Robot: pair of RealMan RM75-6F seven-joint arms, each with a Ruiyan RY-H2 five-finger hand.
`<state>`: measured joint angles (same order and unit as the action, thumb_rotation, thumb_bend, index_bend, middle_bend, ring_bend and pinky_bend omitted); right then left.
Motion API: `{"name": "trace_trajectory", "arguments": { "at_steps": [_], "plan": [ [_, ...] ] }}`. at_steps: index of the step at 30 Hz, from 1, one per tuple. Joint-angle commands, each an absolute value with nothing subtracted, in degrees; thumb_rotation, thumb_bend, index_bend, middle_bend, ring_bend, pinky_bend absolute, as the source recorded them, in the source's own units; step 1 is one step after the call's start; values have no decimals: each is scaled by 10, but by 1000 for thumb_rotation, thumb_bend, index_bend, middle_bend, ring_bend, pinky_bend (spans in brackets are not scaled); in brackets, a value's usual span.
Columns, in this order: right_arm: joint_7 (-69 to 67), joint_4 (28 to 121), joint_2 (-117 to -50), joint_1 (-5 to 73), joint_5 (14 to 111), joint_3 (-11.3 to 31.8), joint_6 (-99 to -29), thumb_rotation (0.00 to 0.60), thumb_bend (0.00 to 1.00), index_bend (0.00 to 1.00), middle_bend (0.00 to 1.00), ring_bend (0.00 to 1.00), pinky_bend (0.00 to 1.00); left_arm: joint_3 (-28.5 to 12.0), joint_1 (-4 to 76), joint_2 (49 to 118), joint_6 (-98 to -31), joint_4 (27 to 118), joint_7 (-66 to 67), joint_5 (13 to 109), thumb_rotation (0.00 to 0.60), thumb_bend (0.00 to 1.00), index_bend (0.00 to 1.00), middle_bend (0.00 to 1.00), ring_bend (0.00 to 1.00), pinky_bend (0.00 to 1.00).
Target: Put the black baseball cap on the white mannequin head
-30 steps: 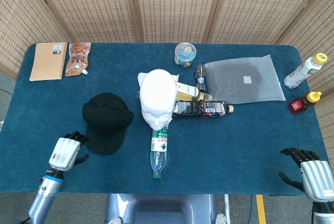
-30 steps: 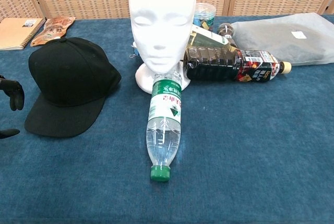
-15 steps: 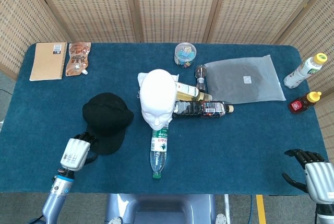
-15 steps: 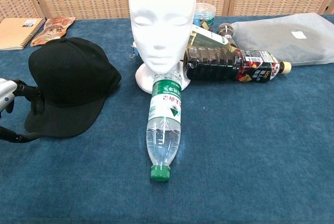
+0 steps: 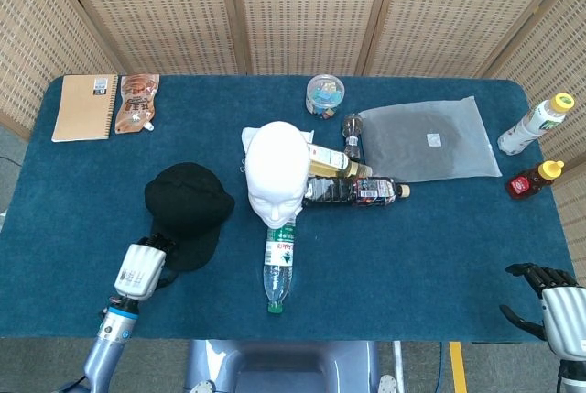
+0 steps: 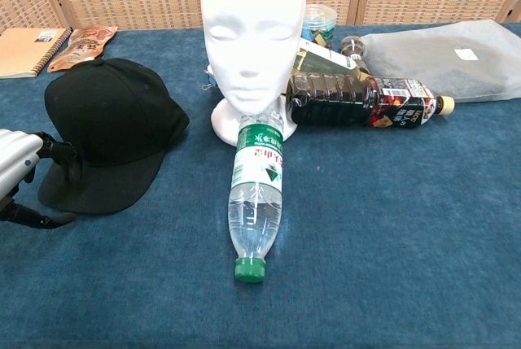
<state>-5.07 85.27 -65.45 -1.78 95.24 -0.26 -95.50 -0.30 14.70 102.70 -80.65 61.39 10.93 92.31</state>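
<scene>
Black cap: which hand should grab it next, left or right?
Left. The left hand is already at the brim of the black cap, on the near left of the table. The right hand sits far off at the table's near right corner, holding nothing.

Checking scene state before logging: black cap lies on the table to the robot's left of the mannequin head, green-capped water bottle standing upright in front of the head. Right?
Not quite. The green-capped water bottle is lying on its side, not upright, neck end pointing away from the mannequin head; the chest view shows it plainly. The black cap is on the table to the left of the head, as you said.
</scene>
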Motion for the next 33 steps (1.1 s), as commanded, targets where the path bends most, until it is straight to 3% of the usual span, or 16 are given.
{"name": "trace_trajectory", "arguments": {
  "at_steps": [1,17,33],
  "plan": [
    [-51,853,-653,-18,952,-3,-955,600,158,366,422,442,411,-4,149,1031,-805,607,110,921,600,116,513,533,361,536],
    [-49,855,-651,-22,947,2,-958,600,159,366,422,442,412,-19,164,1068,-810,560,86,912,600,117,513,533,361,536],
    [-42,862,-645,-26,946,8,-967,600,157,366,422,442,411,-102,237,1049,-812,584,59,892,600,117,513,488,322,515]
  ]
}}
